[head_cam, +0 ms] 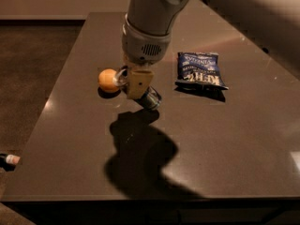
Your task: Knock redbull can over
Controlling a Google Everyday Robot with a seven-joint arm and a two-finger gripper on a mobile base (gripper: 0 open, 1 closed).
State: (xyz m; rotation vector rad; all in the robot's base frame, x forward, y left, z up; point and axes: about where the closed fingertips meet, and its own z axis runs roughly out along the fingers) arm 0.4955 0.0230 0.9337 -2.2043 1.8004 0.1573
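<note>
**Step in hand:** moving the held can. The claw (137, 89) sits low over the desk (225, 139), just beside the orange ball (108, 80), on the ball's side toward the snack bag (200, 70). The redbull can (150, 100) is under and behind the claw, also just beside the ball. It is steeply tilted, not upright. Its dark end points down toward the desk and away from the ball. A silver rim shows at the end nearest the ball.

**Claw state:** closed on the can. The claw's tan part lies across the can's mid-section. It clamps the can.

**Progress (judgement):** can is well off vertical, but flat rest on the desk is not confirmed, so the task is approx. near done, not closed out.

**Next move calls for (judgement):**
- Can must end lying on its side, w/ the claw clear of it.
- Letting go low should suffice.
- Risk: the can may roll once down, and the ball is close enough to get bumped.

**Labels / writing:**
- Snack bag, well apart from the ball: blue w/ white lettering, wording not legible.
- Can: label mostly hidden by the claw, no brand text readable.
- Ball: no markings seen.
</note>
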